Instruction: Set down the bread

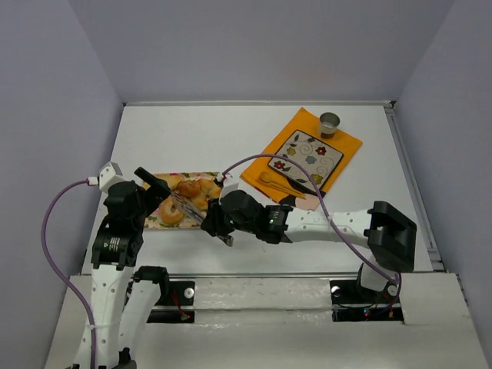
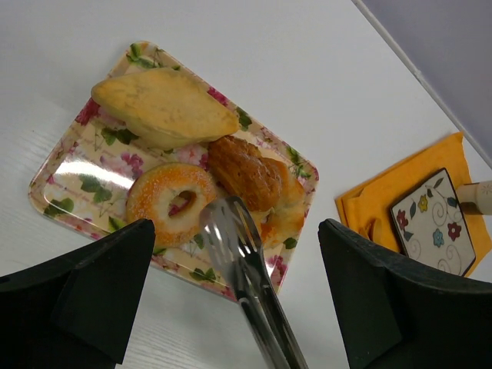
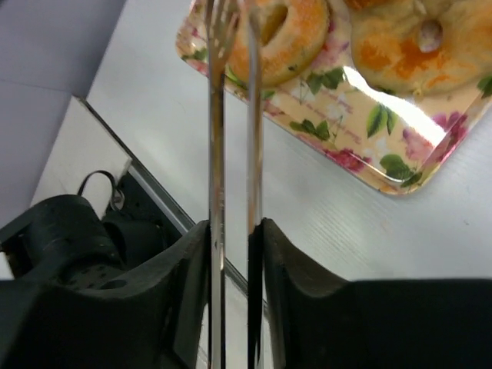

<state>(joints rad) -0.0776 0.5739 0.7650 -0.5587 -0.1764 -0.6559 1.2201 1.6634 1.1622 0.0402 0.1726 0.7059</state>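
1. The bread [image 2: 171,201] is lying near-left on the floral tray [image 2: 77,165].
2. The right gripper [image 3: 234,231] is clamping tongs [image 3: 215,115] (tips by the ring); the left gripper [image 2: 237,231] is gaping.
3. Likely light and crushable, it is calling for gentle pinching across the ring.

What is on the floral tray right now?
The ring-shaped bread, a pale wedge pastry and brown pastries. The tongs hide part of the tray behind them.

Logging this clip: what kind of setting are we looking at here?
Most likely a lab test cell staged as a dining setup: a white table boxed in by blank grey walls, with a floral tray of pastries and a plate on an orange napkin. The right tool grips tongs.
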